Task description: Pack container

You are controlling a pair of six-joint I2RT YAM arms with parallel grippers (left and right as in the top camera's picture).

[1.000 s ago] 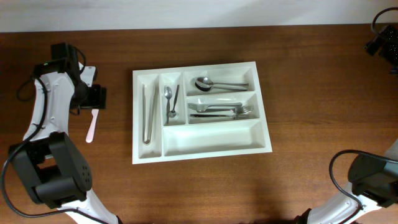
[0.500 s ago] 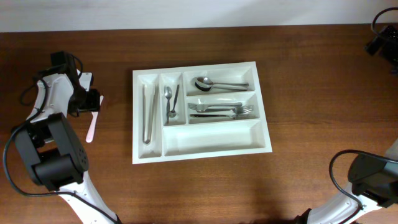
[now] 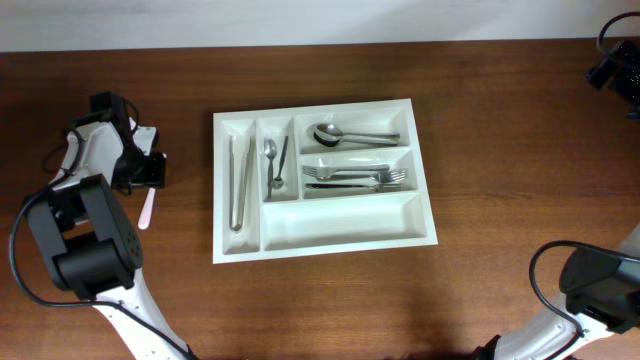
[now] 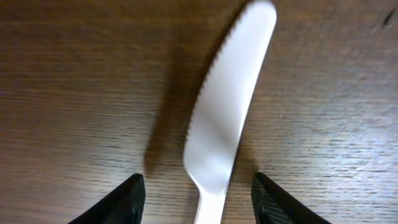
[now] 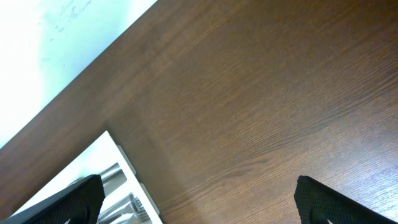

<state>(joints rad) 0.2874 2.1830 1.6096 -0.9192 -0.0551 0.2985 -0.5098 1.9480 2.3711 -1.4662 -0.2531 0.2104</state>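
The container (image 3: 340, 226) is a large white cutlery tray in the middle of the table. It holds tongs (image 3: 240, 180), a small spoon (image 3: 270, 160), large spoons (image 3: 345, 133) and forks (image 3: 355, 177). A white plastic knife (image 3: 146, 208) lies on the table left of the tray. My left gripper (image 3: 152, 172) is open just above the knife's middle. In the left wrist view the knife (image 4: 227, 106) lies flat between the left gripper's (image 4: 198, 186) spread fingers, untouched. My right gripper (image 3: 615, 70) is open and empty at the far right back corner.
The right wrist view shows the right gripper (image 5: 198, 186) above bare brown wood, with a corner of the tray (image 5: 81, 165) at lower left. A white wall edge runs along the table's back. Both arms come in from the front edge.
My left gripper has shifted a little toward the front, over the middle of the plastic knife. The knife, the tray and the right arm have not moved.
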